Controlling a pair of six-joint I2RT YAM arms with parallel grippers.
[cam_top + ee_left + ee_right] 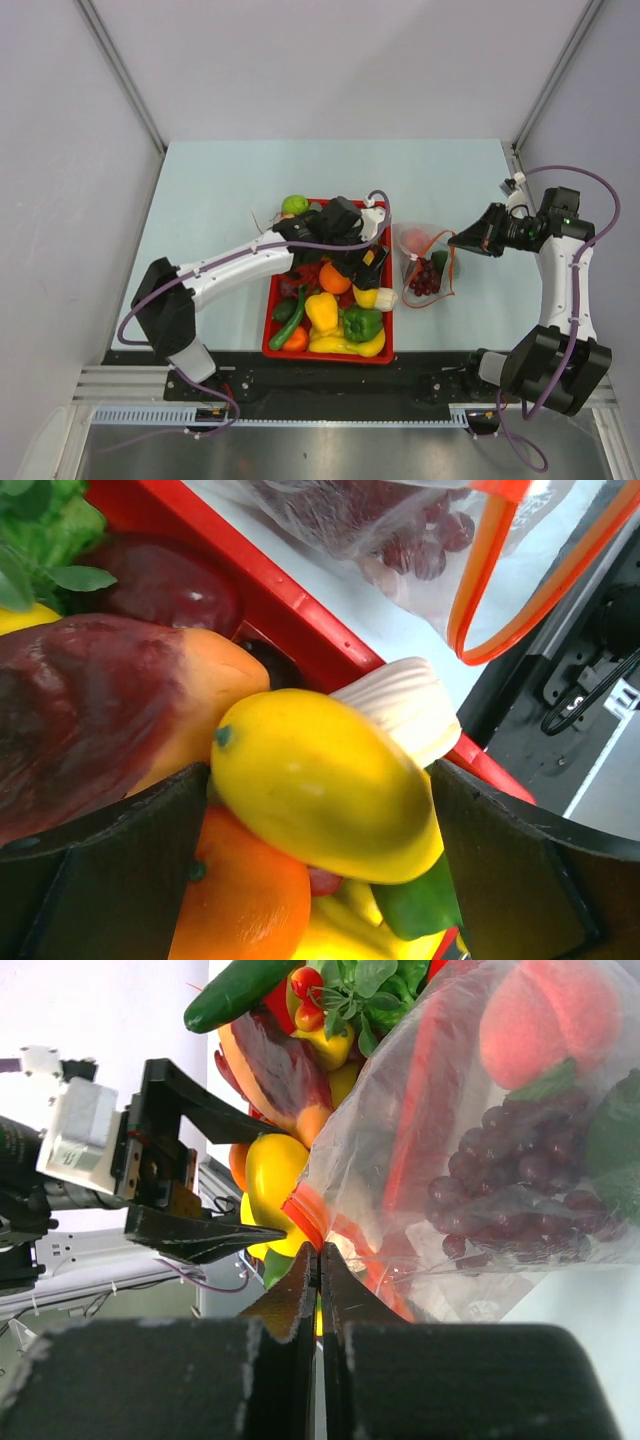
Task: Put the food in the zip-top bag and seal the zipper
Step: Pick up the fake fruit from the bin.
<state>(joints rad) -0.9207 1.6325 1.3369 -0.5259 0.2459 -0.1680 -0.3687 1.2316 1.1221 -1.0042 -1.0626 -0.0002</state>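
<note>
my left fingers stand wide, the glossy yellow plastic toy lemon between them: light, hard, slippery, so i'd squeeze its middle. my right fingers clamp the rim of the clear crinkly zip-top bag.

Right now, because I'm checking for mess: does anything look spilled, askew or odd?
Nothing is spilled or broken. The tray is heaped, and a green fruit sits at its far corner, on or past the rim; I cannot tell which. The bag lies beside it, mouth open, pinched by the right tool.
</note>
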